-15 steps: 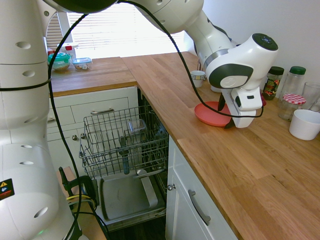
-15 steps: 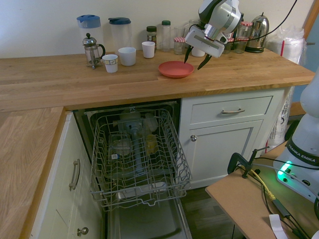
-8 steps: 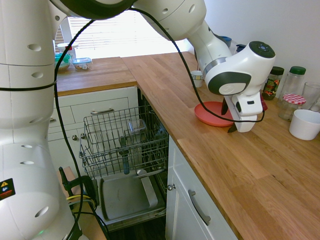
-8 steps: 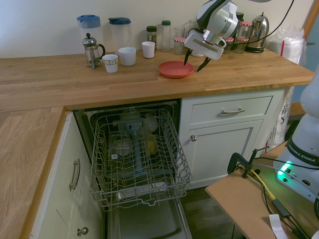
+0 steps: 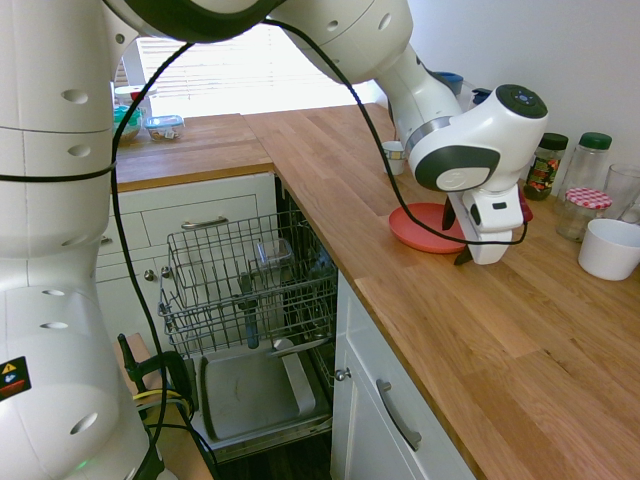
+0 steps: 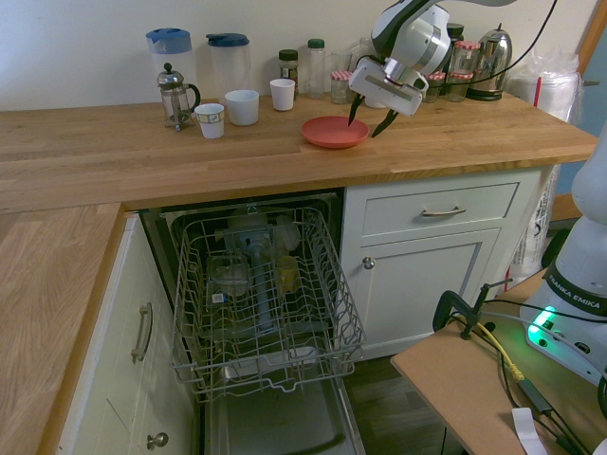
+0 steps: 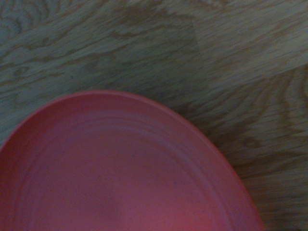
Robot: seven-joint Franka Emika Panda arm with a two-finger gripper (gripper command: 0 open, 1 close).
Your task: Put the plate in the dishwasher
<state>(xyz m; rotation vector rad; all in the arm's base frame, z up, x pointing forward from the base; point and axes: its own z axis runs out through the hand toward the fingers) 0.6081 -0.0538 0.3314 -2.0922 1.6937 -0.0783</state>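
Note:
The coral-red plate lies flat on the wooden counter and fills much of the wrist view. My gripper is open and points down at the plate's rim on its kettle side. One finger hangs over the rim and the other just outside it, with nothing held. The dishwasher stands open under the counter. Its grey wire rack is pulled out over the lowered door.
A white bowl and jars stand close behind the gripper. White mugs, a French press, jugs and a kettle line the wall. The rack holds a few dishes. White drawers flank the dishwasher.
The gripper has sunk a little and shifted closer to the plate's rim, staying open. The plate has not moved.

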